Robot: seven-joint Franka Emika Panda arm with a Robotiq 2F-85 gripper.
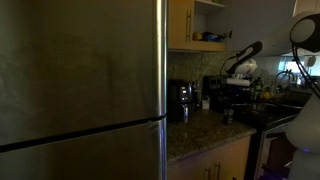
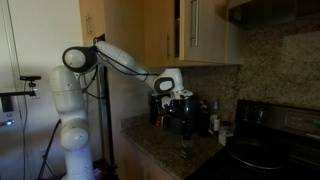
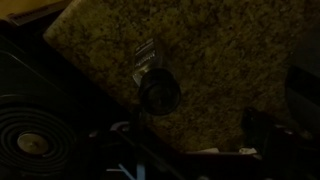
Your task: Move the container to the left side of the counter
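Note:
The container [image 3: 160, 93] is a small jar with a round black lid, seen from above in the wrist view. It stands on the speckled granite counter [image 3: 220, 60] near the edge by the stove. It also shows in an exterior view [image 2: 185, 147] as a small dark-lidded jar near the counter's front. My gripper [image 2: 177, 98] hangs well above the counter and touches nothing. In the wrist view its dark fingers [image 3: 198, 130] look apart with nothing between them. The gripper also shows in an exterior view [image 1: 234, 90].
A black stove top [image 3: 30, 135] with a round burner borders the counter. A black air fryer [image 1: 183, 100] stands at the back of the counter beside the large steel fridge [image 1: 80, 80]. A white bottle [image 2: 215, 125] stands near the stove.

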